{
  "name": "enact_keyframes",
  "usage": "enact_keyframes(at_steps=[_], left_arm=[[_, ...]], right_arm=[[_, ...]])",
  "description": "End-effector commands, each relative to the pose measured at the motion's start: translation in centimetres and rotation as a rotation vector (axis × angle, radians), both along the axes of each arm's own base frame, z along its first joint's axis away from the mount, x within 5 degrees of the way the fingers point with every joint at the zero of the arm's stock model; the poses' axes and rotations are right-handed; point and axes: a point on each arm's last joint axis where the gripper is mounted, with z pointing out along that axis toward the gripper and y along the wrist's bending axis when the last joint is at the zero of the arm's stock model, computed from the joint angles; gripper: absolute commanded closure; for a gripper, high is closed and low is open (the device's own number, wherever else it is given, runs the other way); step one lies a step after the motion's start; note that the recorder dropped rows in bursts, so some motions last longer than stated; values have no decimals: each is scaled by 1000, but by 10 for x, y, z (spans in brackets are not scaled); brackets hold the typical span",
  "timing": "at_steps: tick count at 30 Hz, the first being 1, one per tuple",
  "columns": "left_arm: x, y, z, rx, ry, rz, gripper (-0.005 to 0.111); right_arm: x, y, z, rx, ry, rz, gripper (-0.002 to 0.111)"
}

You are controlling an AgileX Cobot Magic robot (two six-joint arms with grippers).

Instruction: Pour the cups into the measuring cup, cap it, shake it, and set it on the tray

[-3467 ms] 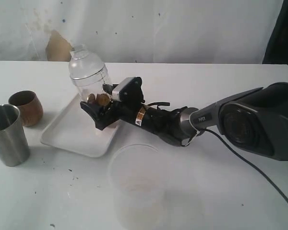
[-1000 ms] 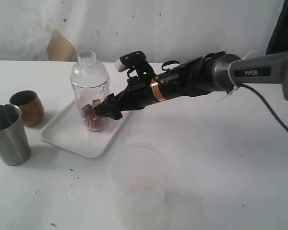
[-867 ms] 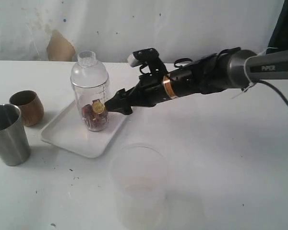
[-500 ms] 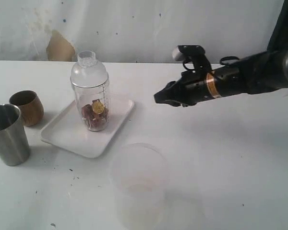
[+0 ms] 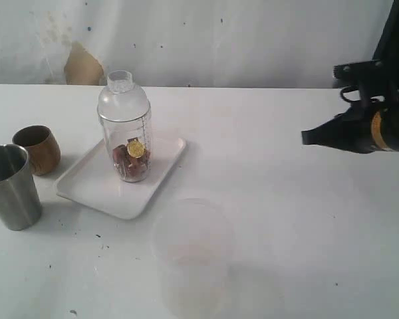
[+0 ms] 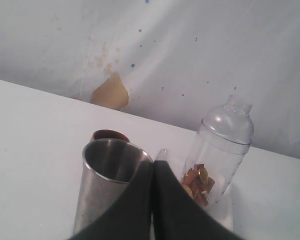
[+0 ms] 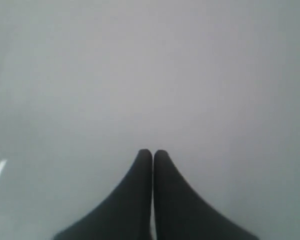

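The measuring cup (image 5: 125, 126) stood upright near the middle of the tray (image 5: 86, 189). A clear domed cap was on its mouth, and brown pieces and a gold disc lay at its bottom. In the exterior view the right gripper (image 5: 307, 137) hung over the bare table (image 5: 272, 219) at the three o'clock edge of the scene. Its tip pointed toward nine o'clock. From that tip the measuring cup lay at about nine o'clock, well apart, with open table between them. The right wrist view showed this gripper's two dark fingers (image 7: 140, 200) pressed together with nothing between them and only blank table ahead.

The wooden cup (image 5: 36, 149) stood on the table at nine o'clock of the tray, just off its rim. The steel tumbler (image 5: 12, 186) stood at seven o'clock of the wooden cup, close to it. A frosted tub (image 5: 193, 256) sat at five o'clock of the tray, nearer the camera.

The left gripper (image 6: 152, 167) did not show in the exterior view. In its own wrist view its fingers were closed flat against each other and held nothing. The steel tumbler (image 6: 110, 190) stood close before them, partly behind one finger. The wooden cup's rim (image 6: 110, 135) showed beyond it. The measuring cup (image 6: 217, 155) stood farther off on the tray, apart from the fingertips.
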Motion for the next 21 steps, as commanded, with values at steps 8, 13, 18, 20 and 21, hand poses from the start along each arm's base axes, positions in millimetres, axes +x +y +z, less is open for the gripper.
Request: enact_keyframes(at_steps=[8, 13, 18, 20, 21], left_arm=[[0, 0, 0, -8, -11, 0, 107], [0, 0, 0, -8, -11, 0, 107], [0, 0, 0, -8, -11, 0, 107], [0, 0, 0, -8, -11, 0, 107], [0, 0, 0, -8, -11, 0, 107]], right_arm=[[-20, -41, 25, -422, 513, -247, 108], [-22, -20, 47, -204, 543, -130, 108], [-41, -10, 89, -84, 374, -74, 108], [-53, -8, 107, -59, 282, -66, 108], [-62, -7, 117, -44, 219, -65, 108]])
